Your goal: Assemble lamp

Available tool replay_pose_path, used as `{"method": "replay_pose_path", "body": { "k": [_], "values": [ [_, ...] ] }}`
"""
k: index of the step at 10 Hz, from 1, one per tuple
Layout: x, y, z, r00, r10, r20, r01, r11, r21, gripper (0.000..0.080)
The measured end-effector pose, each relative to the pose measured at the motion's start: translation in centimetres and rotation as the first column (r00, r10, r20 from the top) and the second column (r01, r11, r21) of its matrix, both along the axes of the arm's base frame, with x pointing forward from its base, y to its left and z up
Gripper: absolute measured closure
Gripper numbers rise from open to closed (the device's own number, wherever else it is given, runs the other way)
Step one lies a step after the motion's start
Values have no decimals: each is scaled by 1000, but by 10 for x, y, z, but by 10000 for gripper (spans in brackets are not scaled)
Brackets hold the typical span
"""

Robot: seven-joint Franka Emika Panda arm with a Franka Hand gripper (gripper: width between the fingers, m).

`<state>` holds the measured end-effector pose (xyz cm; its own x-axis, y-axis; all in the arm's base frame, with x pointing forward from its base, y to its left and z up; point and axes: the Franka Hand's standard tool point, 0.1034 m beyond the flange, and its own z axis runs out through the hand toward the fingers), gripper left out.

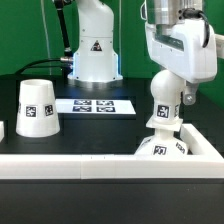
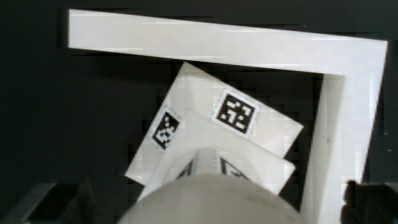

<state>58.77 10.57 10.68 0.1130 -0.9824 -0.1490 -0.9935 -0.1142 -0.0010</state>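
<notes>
- White tapered cup-like plastic shade [image 1: 36, 108], with a black-and-white square tag on its side.
- White ball-shaped plastic bulb [image 1: 164, 100], with black-and-white tags.
- White flat square stepped plastic base [image 2: 217, 125], with black-and-white square tags on its sloping sides.
- Thin flat white marker board [image 1: 94, 106], printed with black tags.
- Black table surface [image 1: 100, 130].
- White raised plastic frame [image 2: 231, 45], plain.

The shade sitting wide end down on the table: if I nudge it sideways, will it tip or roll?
The shade rests on its wider open end, so it will probably slide rather than tip. It looks like hollow rigid plastic, so it is likely light and stiff. If it did fall over, its tapered wall would likely make it roll in a curve.
</notes>
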Motion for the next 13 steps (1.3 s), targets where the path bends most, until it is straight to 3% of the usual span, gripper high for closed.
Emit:
{"method": "replay_pose_path", "body": {
  "k": [3, 4, 6, 7, 8, 11, 13],
  "values": [
    [-2, 2, 1, 997, 71, 9, -71, 997, -5, 100],
    [-7, 9, 4, 986, 167, 18, -167, 986, -7, 100],
    [-20, 21, 14, 920, 389, 52, -387, 921, -50, 100],
    [-36, 23, 15, 881, 468, 72, -464, 883, -69, 100],
    [-53, 21, 12, 876, 479, 65, -474, 877, -71, 100],
    [-52, 22, 10, 881, 469, 64, -466, 883, -62, 100],
    [-62, 21, 10, 760, 648, 51, -641, 761, -103, 100]
  ]
}}
